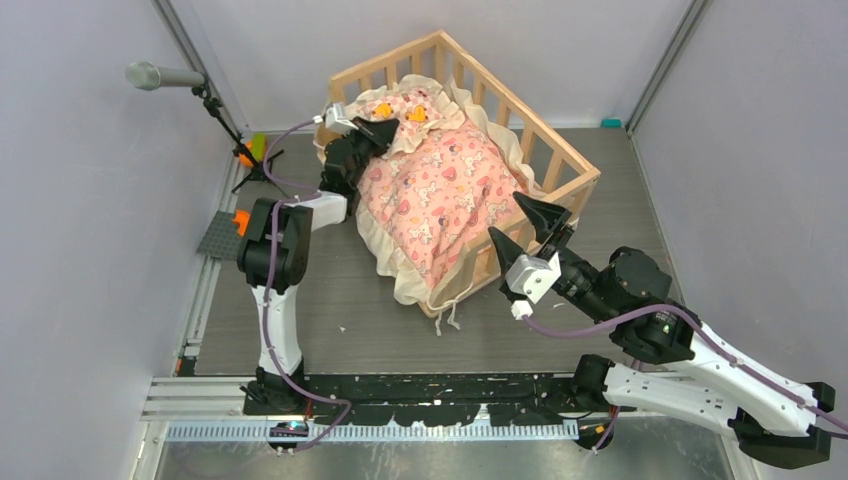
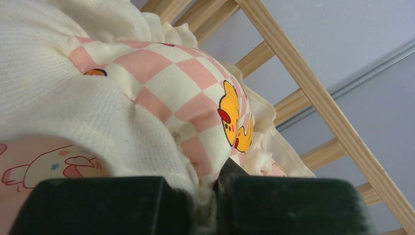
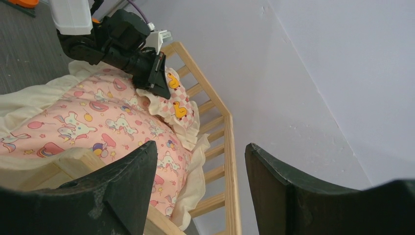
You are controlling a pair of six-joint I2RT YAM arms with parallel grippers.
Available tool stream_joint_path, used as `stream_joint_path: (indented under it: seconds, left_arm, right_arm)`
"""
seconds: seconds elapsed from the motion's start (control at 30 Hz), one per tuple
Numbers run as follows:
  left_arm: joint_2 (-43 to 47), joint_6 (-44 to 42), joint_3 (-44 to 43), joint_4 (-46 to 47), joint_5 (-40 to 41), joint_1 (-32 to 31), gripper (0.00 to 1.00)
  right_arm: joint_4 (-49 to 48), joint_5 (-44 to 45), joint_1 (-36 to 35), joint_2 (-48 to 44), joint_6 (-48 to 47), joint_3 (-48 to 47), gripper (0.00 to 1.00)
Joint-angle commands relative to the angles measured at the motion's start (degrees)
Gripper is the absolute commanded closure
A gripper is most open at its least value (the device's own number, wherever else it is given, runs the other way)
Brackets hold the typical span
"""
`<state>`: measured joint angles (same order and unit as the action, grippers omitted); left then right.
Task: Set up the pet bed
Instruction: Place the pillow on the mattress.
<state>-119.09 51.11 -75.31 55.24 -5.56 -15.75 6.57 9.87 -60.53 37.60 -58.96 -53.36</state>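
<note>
The pet bed point(image 1: 560, 142) stands at the upper middle of the top view, set at a slant on the table point(image 1: 330, 290), with its slatted rails running up toward the back wall. A pink printed cushion point(image 1: 445, 195) fills it. The cushion's cream edging spills over the near end of the frame and hangs down onto the table, a couple of ties trailing below it. At the far end, on top of the cushion and against the rails, lies a small pillow point(image 1: 405, 108) in pink and cream checks with yellow ducks on it.

The left gripper point(image 1: 392, 124) is at the pillow's near edge, clenched on its cream frill point(image 2: 122, 122). In the left wrist view the fabric is bunched in the narrow slit between the two black fingers point(image 2: 98, 205).

The right gripper point(image 1: 503, 213) hovers at the bed's near right corner. Its jaws are spread wide and hold nothing. From its own camera one finger sits over the corner rail.

The table is dark grey with a wood grain, closed in by pale grey walls point(image 1: 60, 250). A microphone point(image 1: 160, 76) on a black stand occupies the upper left. A small grey plate point(image 1: 220, 235) lies at the left edge. A little teal thing point(image 1: 611, 123) sits by the wall at the upper right.
</note>
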Motion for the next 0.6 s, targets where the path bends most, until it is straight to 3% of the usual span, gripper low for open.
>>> stream_joint_path:
  seconds: [0.0,0.13,0.47,0.57]
  left_arm:
    - [-1.0,-3.5,-2.4,5.1,2.5,0.2,0.87]
    - [-0.8,-3.4,-1.9,4.9,2.3,0.5,0.56]
    - [5.7,-3.1,3.2,3.0,2.6,1.6,0.25]
    - [9.0,-2.8,6.4,1.4,5.0,2.0,0.11]
  right_arm:
    - [-1.7,1.5,-0.3,0.1,0.7,0.2,0.29]
    - [-1.2,1.7,-0.3,0.0,1.0,0.2,0.29]
    - [0.8,1.3,-0.3,-0.6,2.7,-1.1,0.29]
    - [2.1,0.6,-0.3,-0.8,3.6,-2.3,0.29]
